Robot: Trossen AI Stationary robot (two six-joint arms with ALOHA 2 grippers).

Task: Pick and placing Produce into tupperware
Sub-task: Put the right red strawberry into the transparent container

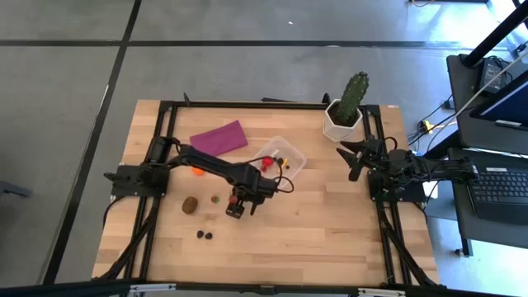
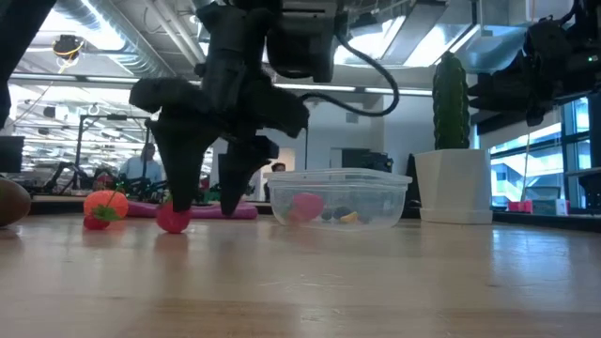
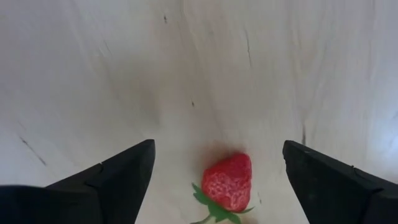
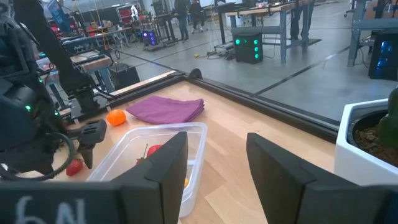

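- Left gripper [image 3: 214, 171] is spread wide, fingers pointing down at the table [image 1: 330, 239], and it's got nothing in its grip.
- A red strawberry [image 3: 227, 182] sits on the wood right between the two fingertips [image 3: 127, 171], not touching either one. In the low view the same strawberry [image 2: 173, 219] is on the table at the tip of one finger.
- Just beyond that gripper is the clear tupperware [image 1: 280, 159], already with a few bits of produce inside: red pieces plus a small yellow piece [image 2: 348, 217].
- On the gripper's other side there's a small red strawberry with a green top [image 1: 214, 199], then a brown kiwi-like oval [image 1: 190, 204], and closer to the table's front edge two dark berries [image 1: 204, 235].
- An orange ball [image 1: 197, 172] sits near the arm's base side, beside a flat purple cloth [image 1: 219, 138].
- Right gripper [image 4: 214, 171] waits off by the table's right edge, partly open and holding nothing, near the cactus [image 1: 355, 95] in its white pot [image 1: 341, 122].
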